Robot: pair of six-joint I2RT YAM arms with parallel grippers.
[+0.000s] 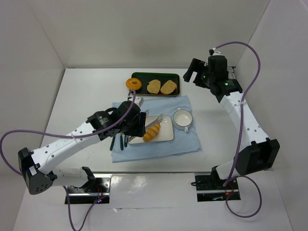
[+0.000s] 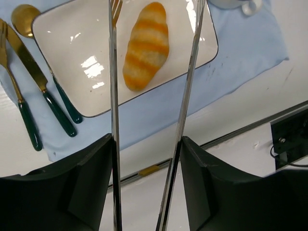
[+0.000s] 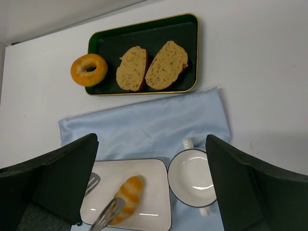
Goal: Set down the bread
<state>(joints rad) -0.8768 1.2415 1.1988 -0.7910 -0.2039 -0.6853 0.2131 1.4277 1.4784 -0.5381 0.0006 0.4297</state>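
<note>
The bread (image 1: 152, 132) (image 2: 147, 45) (image 3: 126, 197), a golden ridged roll, lies on the white rectangular plate (image 1: 166, 126) (image 2: 72, 53) (image 3: 154, 175). My left gripper (image 1: 136, 124) (image 2: 147, 144) holds a pair of metal tongs (image 2: 114, 96). Its fingers press the two tong arms, which spread apart on either side of the roll without squeezing it. One tong tip (image 3: 108, 211) shows by the roll's far end. My right gripper (image 1: 196, 73) (image 3: 151, 142) hangs high at the back right, open and empty.
The plate sits on a light blue cloth (image 1: 187, 139) beside a white handled bowl (image 1: 183, 118). Green-handled cutlery (image 2: 43, 91) lies left of the plate. Behind are a dark green tray (image 1: 156, 75) with two bread slices (image 1: 161, 87) and an orange doughnut (image 1: 133, 83).
</note>
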